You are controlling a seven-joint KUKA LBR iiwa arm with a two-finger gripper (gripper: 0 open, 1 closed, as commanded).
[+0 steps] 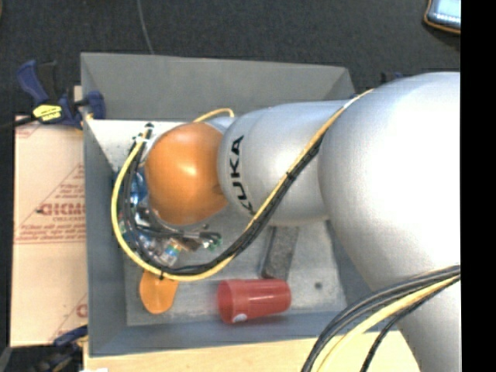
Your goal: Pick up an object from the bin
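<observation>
Camera view: tool (157, 239) low at left of bin (217, 72); its opening cannot be told; orange disc (157, 294) and red cylinder (254, 300) lie near it.

Bright light from above, glare on the silver arm (387, 153), shadow across the bin (319, 279) beneath

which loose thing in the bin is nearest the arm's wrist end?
The flat orange piece at the bin's front left, just beside the wrist; red cylinder and grey strip lie further right.
</observation>
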